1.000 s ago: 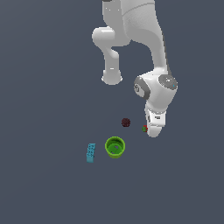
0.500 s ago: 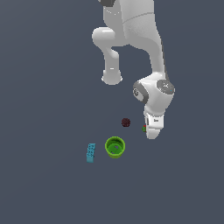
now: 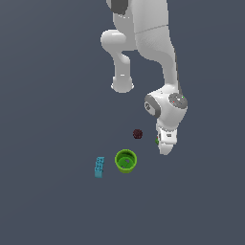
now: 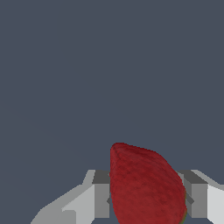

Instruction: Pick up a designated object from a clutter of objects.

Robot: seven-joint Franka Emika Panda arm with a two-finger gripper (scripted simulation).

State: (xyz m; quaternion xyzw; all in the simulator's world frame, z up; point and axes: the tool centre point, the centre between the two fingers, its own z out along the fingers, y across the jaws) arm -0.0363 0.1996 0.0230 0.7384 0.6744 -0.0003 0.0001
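The red strawberry fills the gap between my two fingers in the wrist view, and both pads sit against its sides. In the exterior view only a sliver of it shows beside my gripper, which is down at floor level at the exterior view's right of the clutter. The gripper is shut on the strawberry. The dark maroon bumpy ball, the bright green cup and the cyan studded brick lie to the exterior view's left of the gripper.
The white arm and its base stand behind the objects. Everything rests on a plain dark grey floor.
The wrist has shifted slightly toward the exterior view's left and a little lower over the strawberry. The ball, cup and brick have not moved.
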